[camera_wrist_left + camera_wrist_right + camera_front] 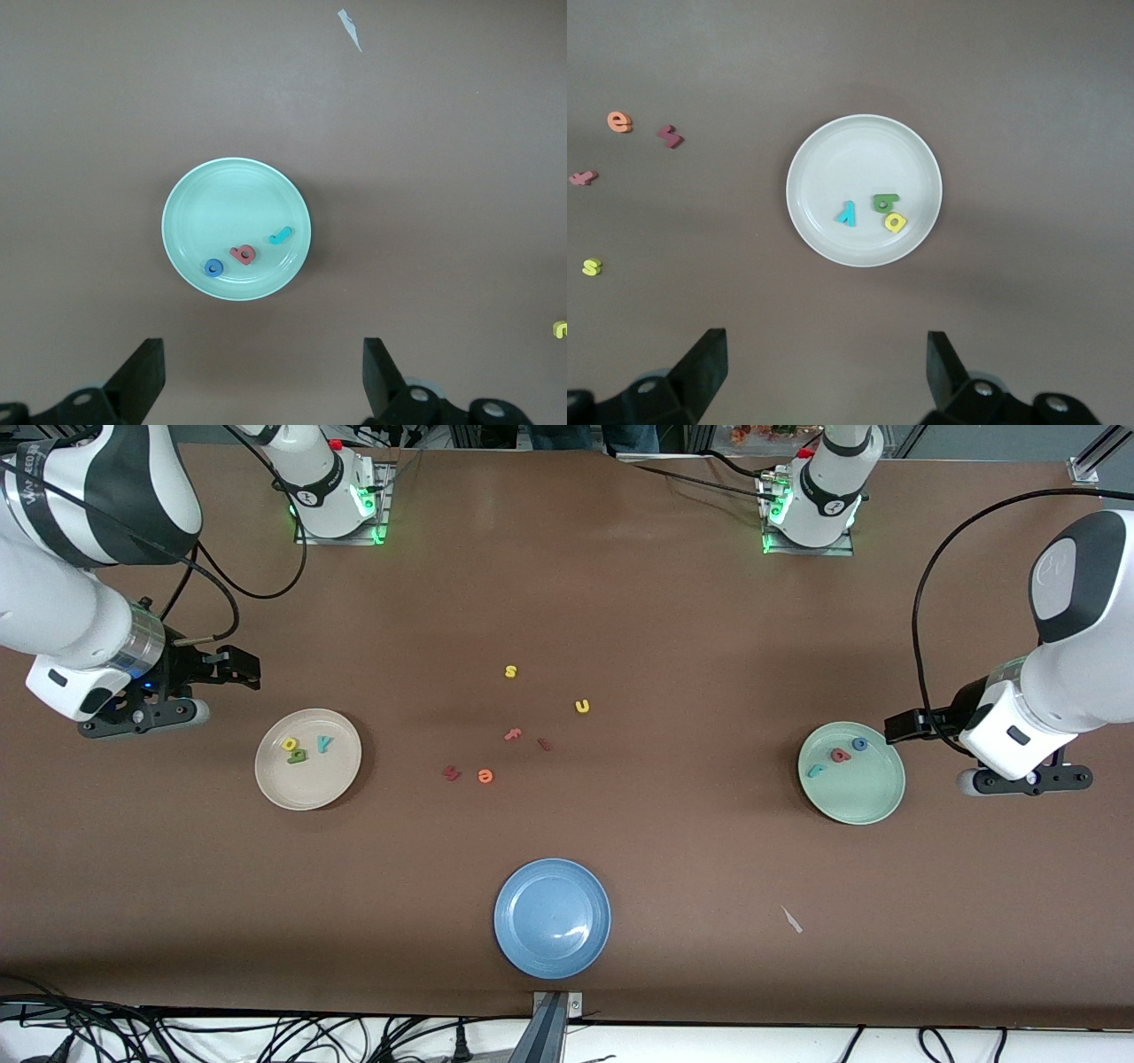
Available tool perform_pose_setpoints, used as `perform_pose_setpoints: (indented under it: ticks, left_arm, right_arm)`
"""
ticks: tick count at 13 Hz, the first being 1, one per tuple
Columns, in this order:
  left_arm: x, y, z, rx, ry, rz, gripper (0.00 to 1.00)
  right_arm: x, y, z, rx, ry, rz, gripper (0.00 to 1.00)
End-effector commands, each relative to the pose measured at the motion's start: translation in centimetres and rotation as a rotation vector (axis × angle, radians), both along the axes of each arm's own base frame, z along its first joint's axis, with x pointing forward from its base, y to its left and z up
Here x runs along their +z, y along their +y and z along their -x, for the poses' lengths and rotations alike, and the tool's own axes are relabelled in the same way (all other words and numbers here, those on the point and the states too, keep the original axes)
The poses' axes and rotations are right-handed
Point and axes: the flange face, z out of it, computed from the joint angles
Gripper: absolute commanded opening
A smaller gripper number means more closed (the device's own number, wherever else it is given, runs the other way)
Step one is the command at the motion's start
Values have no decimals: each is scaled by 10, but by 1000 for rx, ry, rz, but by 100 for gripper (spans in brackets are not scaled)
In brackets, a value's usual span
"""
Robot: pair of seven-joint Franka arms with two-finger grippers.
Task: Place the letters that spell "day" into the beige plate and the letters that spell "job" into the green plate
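1. Brown and matte, the desk (620,602) carries three plates and a scatter of small foam letters, with both arm bases along one edge.
2. In the beige plate (337,779), toward the right arm's end, lie the letters that spell "day": a yellow loop-and-stem one (290,743), a dark green one (298,758) touching it, and a teal "y" (324,743) just beside. They sit together off centre, which suggests each was dropped from about the same spot.
3. In the green plate (864,797), toward the left arm's end, lie the letters that spell "job": a teal hook (816,771), a red-pink loop-and-stem one (839,756) and a blue ring (859,743), set in a loose row near the rim.
4. By that sorting, both words look complete; I judge the task done or nearly so.
5. Left out on the desk between the plates are a yellow "s" (510,671), a yellow "u" (582,706), an orange "e" (484,776) and three dark red or pink letters (513,734). They belong to neither word.
6. A blue plate (552,918), nearest the front camera, holds nothing.
7. The right pincer (824,376) hangs just beside the beige plate, spread wide and grasping nothing; the left pincer (261,376) hangs likewise beside the green plate, released. Both arms appear to wait, clear of the plates.
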Motion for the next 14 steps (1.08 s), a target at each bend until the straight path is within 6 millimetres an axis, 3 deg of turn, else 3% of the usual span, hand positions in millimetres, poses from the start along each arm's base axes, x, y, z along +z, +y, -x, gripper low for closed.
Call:
perform_pose_setpoints:
  ticks: [1, 6, 8, 9, 14]
  left_arm:
    - [2, -4, 6, -26, 2, 13, 99]
    - [2, 3, 4, -18, -1, 14, 100]
    - [3, 7, 4, -12, -3, 14, 99]
    - [5, 11, 4, -4, -6, 17, 99]
    - [11, 22, 2, -93, -23, 36, 99]
  right_arm:
    - [11, 0, 4, -9, 10, -11, 100]
    - [64, -8, -2, -14, -44, -10, 100]
    - [65, -39, -3, -37, -43, -5, 100]
    - [65, -45, -4, -26, -40, -7, 100]
    - [69, -41, -5, -27, -47, -10, 100]
